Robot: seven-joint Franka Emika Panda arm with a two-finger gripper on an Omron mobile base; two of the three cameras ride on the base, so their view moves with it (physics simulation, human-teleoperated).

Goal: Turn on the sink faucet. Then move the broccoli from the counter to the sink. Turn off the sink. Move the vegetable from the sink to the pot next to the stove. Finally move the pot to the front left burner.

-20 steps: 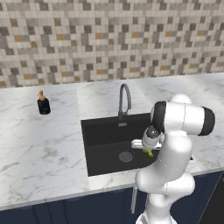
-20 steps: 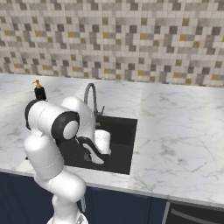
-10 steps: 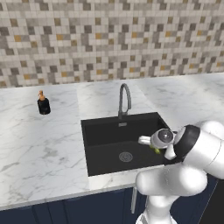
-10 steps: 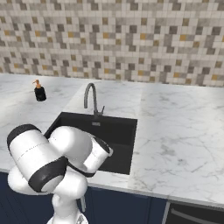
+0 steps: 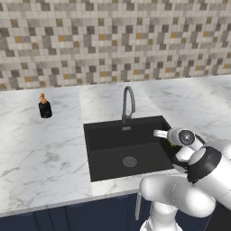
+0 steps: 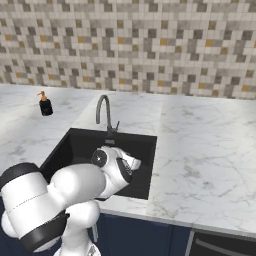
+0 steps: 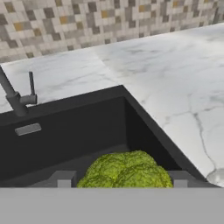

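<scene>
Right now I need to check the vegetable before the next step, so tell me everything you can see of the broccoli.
The broccoli shows in the hand view as a bumpy bright green crown with yellower patches; its stalk is hidden. It sits between the two fingertips of the pincer, over the right end of the black sink, near its right wall. In the left base view a green sliver peeks from behind the white hand. Whether the fingers press on it or it rests on the basin floor cannot be told.

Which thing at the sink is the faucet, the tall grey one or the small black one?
The faucet is the tall grey gooseneck with an arched spout, standing at the sink's back edge. The small black soap bottle with an orange pump stands apart on the counter, left of the basin.
</scene>
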